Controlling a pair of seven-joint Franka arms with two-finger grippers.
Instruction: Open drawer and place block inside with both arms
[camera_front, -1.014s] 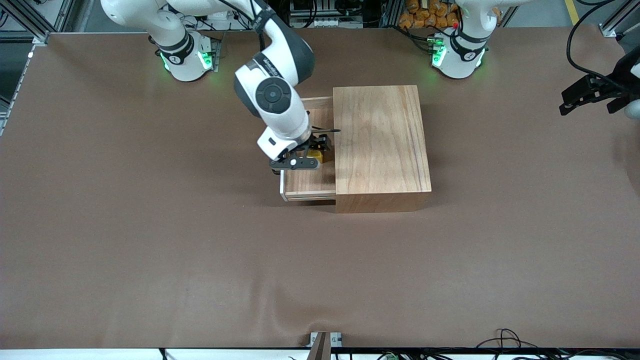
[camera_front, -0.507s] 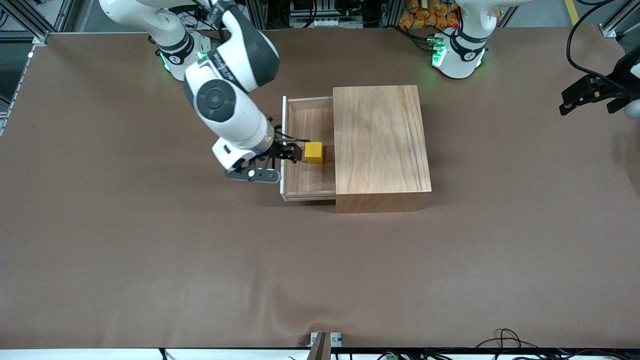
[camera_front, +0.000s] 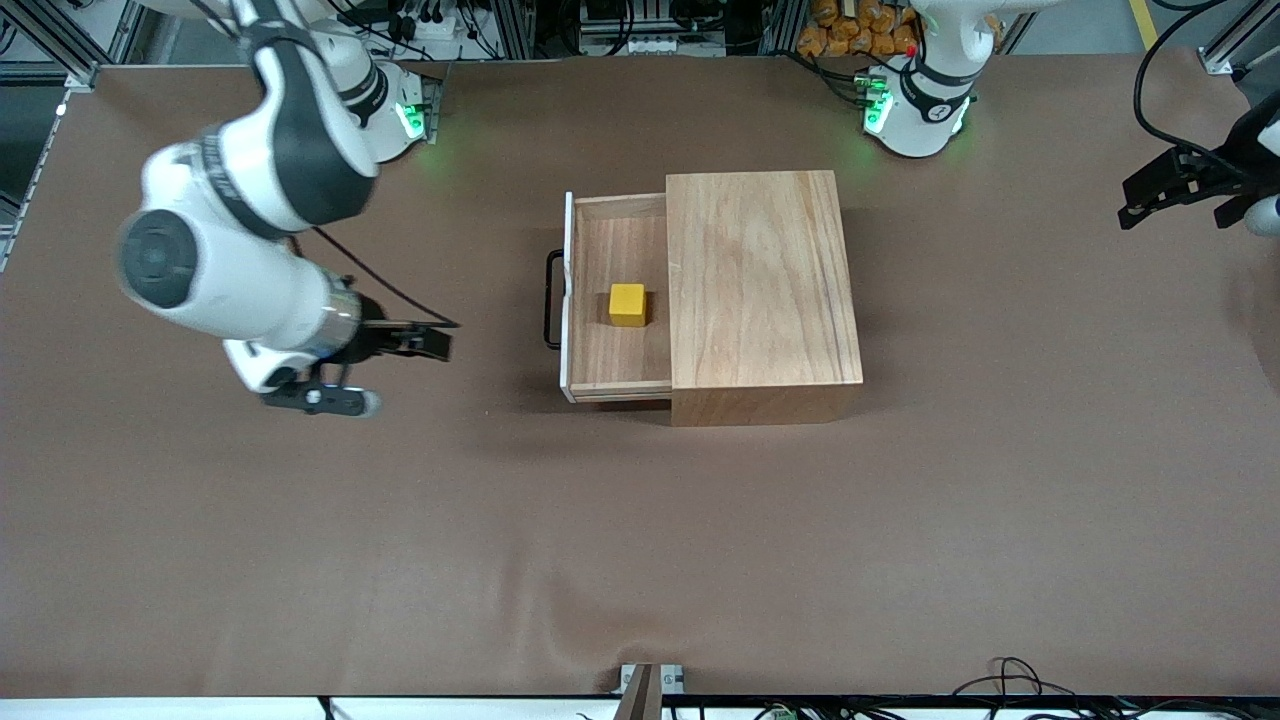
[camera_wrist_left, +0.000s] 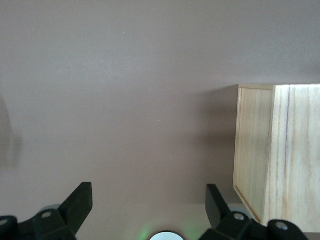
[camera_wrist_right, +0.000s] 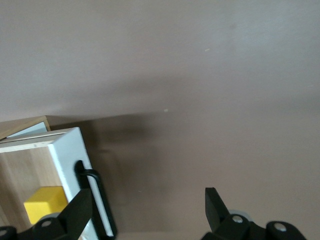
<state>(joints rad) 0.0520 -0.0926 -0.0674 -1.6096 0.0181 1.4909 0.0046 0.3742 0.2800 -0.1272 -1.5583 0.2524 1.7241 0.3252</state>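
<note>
The drawer (camera_front: 620, 250) is pulled out of the wooden box (camera_front: 760, 280), its black wire handle (camera_front: 551, 298) facing the right arm's end. The yellow block (camera_front: 627, 304) sits inside the drawer, close to the box. My right gripper (camera_front: 430, 342) is open and empty over bare table in front of the drawer. The right wrist view shows its open gripper (camera_wrist_right: 147, 200), the drawer's white front panel (camera_wrist_right: 67, 160), the handle (camera_wrist_right: 97, 200) and the block (camera_wrist_right: 45, 202). My left gripper (camera_front: 1135, 200) waits open and empty over the table's edge at the left arm's end; in its wrist view the gripper (camera_wrist_left: 148, 194) is over bare table beside the box (camera_wrist_left: 272, 150).
The brown table mat (camera_front: 640, 540) spreads all round the box. Cables (camera_front: 1010, 675) lie at the table's front edge. The arm bases (camera_front: 915, 110) stand along the table edge farthest from the front camera.
My right gripper has let go of the block in the drawer and drawn back from it, past the handle, toward the right arm's end. The left arm has not moved.
</note>
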